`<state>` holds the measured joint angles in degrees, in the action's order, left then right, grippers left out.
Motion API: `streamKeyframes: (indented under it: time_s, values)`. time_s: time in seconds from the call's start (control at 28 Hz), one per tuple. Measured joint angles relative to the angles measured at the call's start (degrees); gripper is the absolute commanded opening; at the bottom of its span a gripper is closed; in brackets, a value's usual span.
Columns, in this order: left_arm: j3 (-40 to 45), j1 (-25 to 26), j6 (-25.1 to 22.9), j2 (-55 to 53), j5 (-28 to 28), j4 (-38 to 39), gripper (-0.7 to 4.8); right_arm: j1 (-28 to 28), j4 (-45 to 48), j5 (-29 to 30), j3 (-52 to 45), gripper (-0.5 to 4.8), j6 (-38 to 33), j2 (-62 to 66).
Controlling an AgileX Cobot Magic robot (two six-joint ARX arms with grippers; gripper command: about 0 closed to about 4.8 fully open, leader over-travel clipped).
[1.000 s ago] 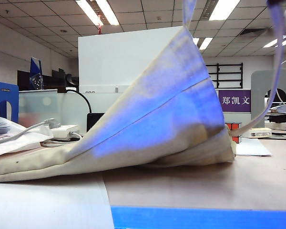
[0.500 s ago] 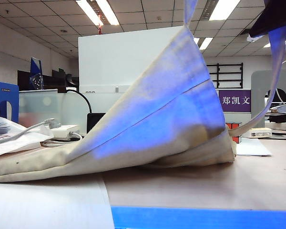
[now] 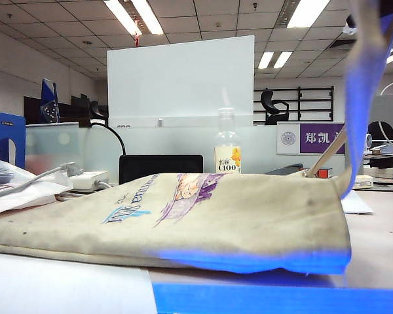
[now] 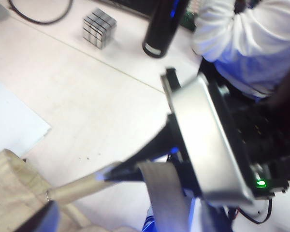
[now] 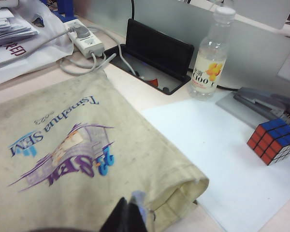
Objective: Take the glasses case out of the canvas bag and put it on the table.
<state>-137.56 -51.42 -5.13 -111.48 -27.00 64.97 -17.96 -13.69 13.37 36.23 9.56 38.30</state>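
The canvas bag (image 3: 183, 216) lies flat on the table (image 3: 380, 235), print side up, and also shows in the right wrist view (image 5: 87, 159). One long strap (image 3: 361, 98) rises steeply at the right. My right gripper (image 5: 128, 215) is shut on that strap above the bag's mouth; in the left wrist view its dark tips (image 4: 113, 173) pinch the strap. My left gripper (image 4: 129, 220) stands open beside it, with a loose grey strap band (image 4: 159, 198) hanging between its wide-apart fingers. The glasses case is hidden.
A red-and-blue Rubik's cube (image 5: 274, 141) sits on a white paper sheet (image 5: 222, 154) beside the bag's mouth. Behind stand a drink bottle (image 5: 210, 55), a grey stapler (image 5: 263, 101), a black cable box (image 5: 157, 48) and a power strip (image 5: 84, 36). Papers lie at the far left (image 3: 13, 190).
The bag was held up like a tent by a strap; it has dropped flat onto the table. The right gripper came in at the upper right and holds the strap up.
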Motion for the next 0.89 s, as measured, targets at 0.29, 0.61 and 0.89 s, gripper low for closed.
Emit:
streamKeyframes:
  time_s: [0.29, 0.61, 0.89]
  values:
    - [0.02, -0.02, 2.58, -5.73, -8.94, 5.16, 3.77, 0.04, -0.76, 1.44, 0.0, -0.06, 0.0, -2.21]
    - [0.11, -0.02, 5.35, -7.82, -22.21, 8.52, 3.77, 0.04, -1.38, 1.46, 0.2, -0.06, 0.15, -4.68]
    - [0.0, -0.46, 10.12, -8.85, -26.01, 3.13, 3.77, 0.17, -2.25, 1.44, 0.2, -0.06, 0.07, -4.68]
